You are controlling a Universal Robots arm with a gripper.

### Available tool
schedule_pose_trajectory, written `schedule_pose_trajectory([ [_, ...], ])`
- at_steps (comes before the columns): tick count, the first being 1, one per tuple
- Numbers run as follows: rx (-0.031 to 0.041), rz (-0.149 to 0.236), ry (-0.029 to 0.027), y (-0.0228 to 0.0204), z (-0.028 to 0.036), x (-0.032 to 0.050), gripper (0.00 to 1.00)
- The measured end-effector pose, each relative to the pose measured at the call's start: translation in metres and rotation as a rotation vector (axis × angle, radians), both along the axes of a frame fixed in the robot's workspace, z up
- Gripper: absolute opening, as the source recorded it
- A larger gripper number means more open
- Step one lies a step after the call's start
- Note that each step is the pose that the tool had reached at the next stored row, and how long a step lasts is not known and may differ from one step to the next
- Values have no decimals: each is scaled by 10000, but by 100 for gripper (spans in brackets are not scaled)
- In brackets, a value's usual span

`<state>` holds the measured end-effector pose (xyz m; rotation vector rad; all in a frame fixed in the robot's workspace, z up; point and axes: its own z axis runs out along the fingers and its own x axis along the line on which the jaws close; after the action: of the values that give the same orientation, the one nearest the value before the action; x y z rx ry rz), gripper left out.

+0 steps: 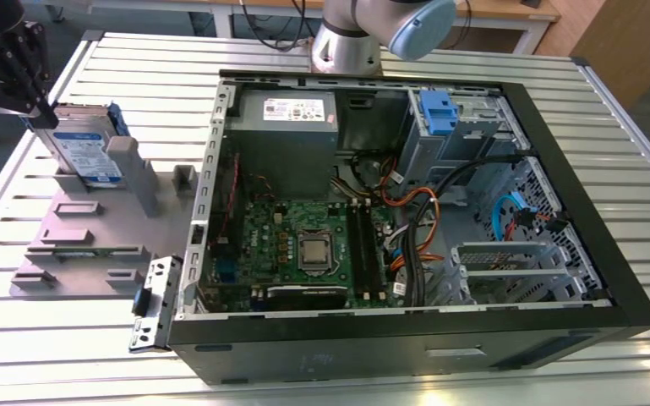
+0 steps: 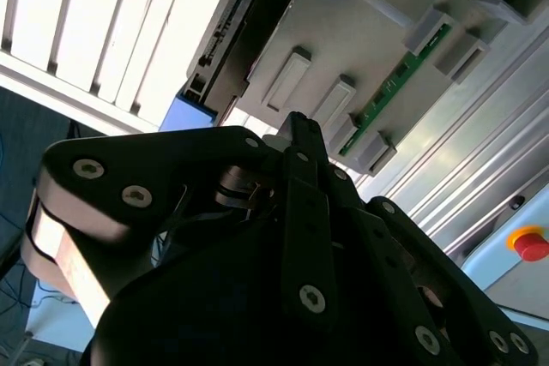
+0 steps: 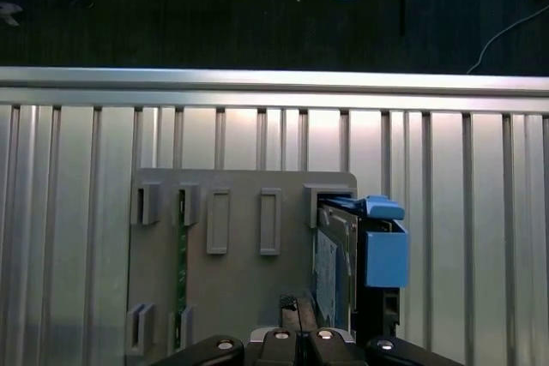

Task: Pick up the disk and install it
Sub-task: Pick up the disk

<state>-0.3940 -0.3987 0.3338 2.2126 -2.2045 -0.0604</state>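
Tool (image 1: 40, 112) looks clenched on nothing; in the first wrist view its tips (image 3: 289, 303) sit pinched together just beside the disk (image 3: 330, 263), not touching it. Disk (image 1: 82, 150) is standing on edge in a slot of the grey holder block (image 1: 88, 245), blue carrier frame up. That block sits on the slatted surface (image 1: 99, 355), next to the open computer case (image 1: 595, 254) on the exterior view's left
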Motion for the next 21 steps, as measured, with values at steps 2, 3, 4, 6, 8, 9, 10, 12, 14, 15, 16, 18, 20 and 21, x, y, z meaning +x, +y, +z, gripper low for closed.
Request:
schedule_pose_trajectory([
  [2, 0, 32, 0, 0, 0, 0, 11],
  [3, 0, 47, 0, 0, 0, 0, 11],
  [4, 0, 64, 0, 0, 0, 0, 11],
  [6, 0, 96, 0, 0, 0, 0, 11],
  [8, 0, 128, 0, 0, 0, 0, 11],
  [9, 0, 144, 0, 0, 0, 0, 11],
  [10, 0, 160, 0, 0, 0, 0, 11],
  [12, 0, 191, -1, 0, 0, 0, 11],
  [14, 0, 222, 0, 0, 0, 0, 11],
  [15, 0, 237, 0, 0, 0, 0, 11],
  [16, 0, 253, 0, 0, 0, 0, 11],
  [18, 0, 285, 0, 0, 0, 0, 11],
  [20, 0, 315, 0, 0, 0, 0, 11],
  [21, 0, 331, 0, 0, 0, 0, 11],
])
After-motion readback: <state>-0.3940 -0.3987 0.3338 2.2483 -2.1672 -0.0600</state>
